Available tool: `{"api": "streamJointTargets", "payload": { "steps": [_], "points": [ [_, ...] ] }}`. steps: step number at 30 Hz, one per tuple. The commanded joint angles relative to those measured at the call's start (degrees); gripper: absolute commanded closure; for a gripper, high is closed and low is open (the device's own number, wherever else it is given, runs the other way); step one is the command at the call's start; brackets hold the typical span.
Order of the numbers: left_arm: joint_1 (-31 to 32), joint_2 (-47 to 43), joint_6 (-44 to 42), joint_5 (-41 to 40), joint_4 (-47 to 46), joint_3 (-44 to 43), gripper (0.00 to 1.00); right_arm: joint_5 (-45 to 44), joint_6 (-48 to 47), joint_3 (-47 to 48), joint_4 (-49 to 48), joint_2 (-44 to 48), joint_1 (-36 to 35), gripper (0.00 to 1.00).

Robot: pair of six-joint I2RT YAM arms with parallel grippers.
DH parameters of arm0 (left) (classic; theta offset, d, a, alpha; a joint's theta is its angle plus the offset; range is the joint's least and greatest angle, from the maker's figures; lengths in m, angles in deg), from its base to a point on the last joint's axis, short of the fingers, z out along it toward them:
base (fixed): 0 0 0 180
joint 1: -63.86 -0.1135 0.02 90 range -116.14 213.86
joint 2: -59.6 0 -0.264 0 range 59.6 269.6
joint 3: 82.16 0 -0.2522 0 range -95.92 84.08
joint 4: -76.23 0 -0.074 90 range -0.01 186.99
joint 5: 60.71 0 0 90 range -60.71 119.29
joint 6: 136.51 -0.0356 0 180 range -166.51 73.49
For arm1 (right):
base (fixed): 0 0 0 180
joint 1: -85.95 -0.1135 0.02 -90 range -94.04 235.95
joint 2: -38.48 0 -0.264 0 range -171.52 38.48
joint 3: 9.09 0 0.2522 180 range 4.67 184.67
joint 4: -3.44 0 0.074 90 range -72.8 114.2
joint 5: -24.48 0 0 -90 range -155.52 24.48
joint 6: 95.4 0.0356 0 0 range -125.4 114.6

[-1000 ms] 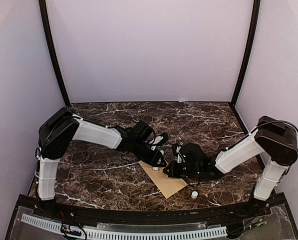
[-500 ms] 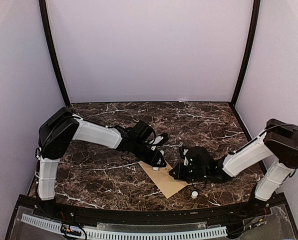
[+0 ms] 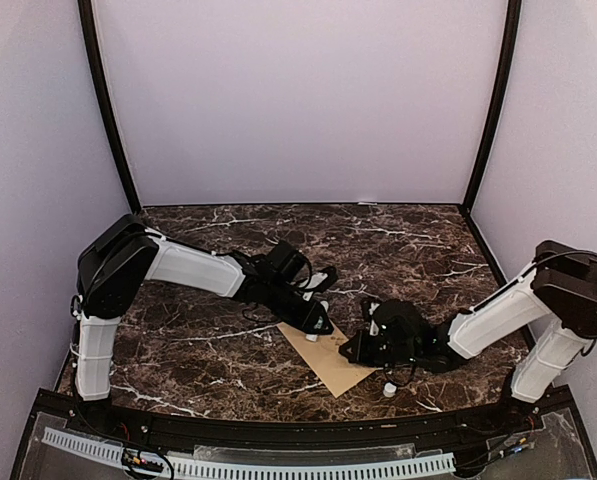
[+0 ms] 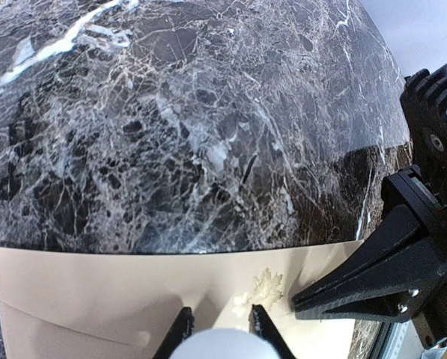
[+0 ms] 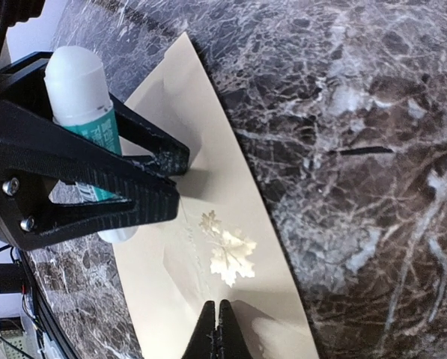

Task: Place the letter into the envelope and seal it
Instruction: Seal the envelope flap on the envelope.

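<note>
Right, nearest the front edge a small white cap (image 3: 389, 388) is sitting on the dark marble surface (image 3: 418, 250), just beside the envelope (image 3: 330, 362). The envelope is lying flat and slantwise near the front, between your two arms, its pale leaf emblem (image 5: 227, 254) facing up. Your right hand (image 5: 215, 320) is clenched tight with nothing caught in it, and its tip is resting on the envelope just by the emblem. A little farther back, your left hand (image 5: 174, 183) is gripping a white glue stick (image 5: 77, 86) with a teal label, holding it over the envelope's far end, close beside the right hand. Whether the stick is touching the paper, you cannot tell from these views.
</note>
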Motion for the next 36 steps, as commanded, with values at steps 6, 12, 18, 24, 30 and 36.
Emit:
{"api": "streamJointTargets", "payload": {
  "steps": [6, 12, 18, 24, 30, 36],
  "points": [
    [0.23, 0.24, -0.19, -0.23, 6.77, 0.91, 1.00, -2.76, -1.26, 6.88, 2.52, -7.67, -0.05, 1.00],
    [0.24, 0.17, 0.34, 0.83, 6.45, 0.99, 1.00, -2.08, -1.70, 9.29, 1.16, -11.78, 0.62, 1.00],
    [-0.07, -0.55, -0.86, -1.39, 7.91, -1.07, 1.00, -1.91, -0.86, 7.00, 0.46, -10.85, 0.53, 1.00],
    [-2.82, -1.16, -0.72, -1.36, 7.42, -4.14, 0.99, -1.13, 0.25, 4.38, 0.24, -9.71, -0.36, 1.00],
    [-3.54, -0.64, -0.98, -1.64, 5.90, -4.42, 0.99, -1.04, 1.06, 3.84, 0.30, -9.18, -1.30, 1.00],
    [-3.54, 0.45, -1.83, -1.26, 5.05, -4.14, 0.99, -1.29, 1.35, 3.86, 0.70, -8.82, -1.69, 1.00]
  ]
}}
